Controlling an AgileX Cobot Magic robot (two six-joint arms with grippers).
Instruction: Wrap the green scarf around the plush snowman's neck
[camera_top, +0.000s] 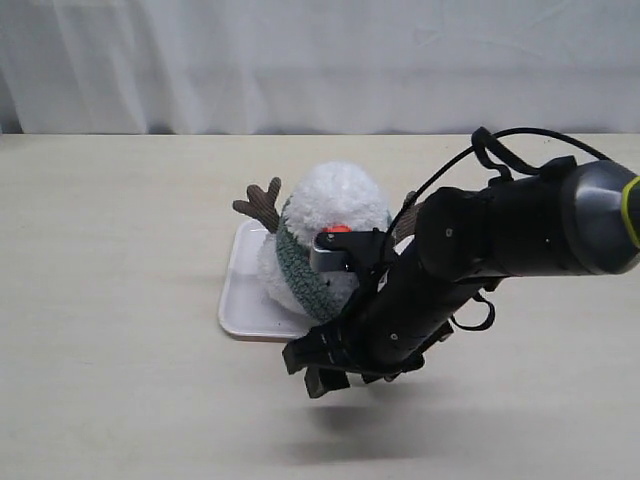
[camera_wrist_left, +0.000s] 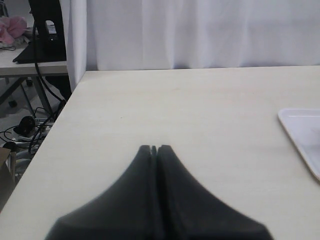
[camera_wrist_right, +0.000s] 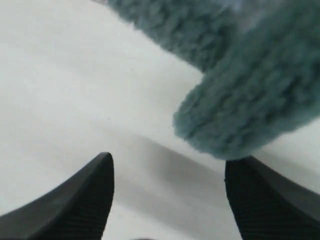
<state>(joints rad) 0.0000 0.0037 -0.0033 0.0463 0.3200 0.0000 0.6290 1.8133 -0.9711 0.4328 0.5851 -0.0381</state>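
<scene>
Grey-green fuzzy fleece, the long scarf (camera_top: 300, 270), circles the crease between the head and body of the fluffy white plush snowman (camera_top: 335, 200) in the exterior view. The toy stands upright on a white rectangular tray (camera_top: 240, 300), about midway between the left and right edges of the pale wooden tabletop (camera_top: 120, 300) and closer to the far edge by the white curtain (camera_top: 300, 60). One brown branch-like corduroy arm (camera_top: 262, 205) sticks out on its left, and the orange nose (camera_top: 338, 229) shows just above my right arm's wrist. That black arm reaches in from the right edge, crossing in front of the toy, with the right gripper (camera_top: 322, 368) low by the tray's near edge.

From the left wrist view, my left gripper (camera_wrist_left: 154, 148) has its fingers pressed together on nothing, hovering over bare tabletop (camera_wrist_left: 175, 105) near the left edge; a corner of the tray (camera_wrist_left: 302, 130) shows to one side.

From the right wrist view, the right gripper (camera_wrist_right: 170, 165) is spread wide. A rounded end of the scarf (camera_wrist_right: 250, 105) hangs close by one fingertip (camera_wrist_right: 245, 185), not clamped.
</scene>
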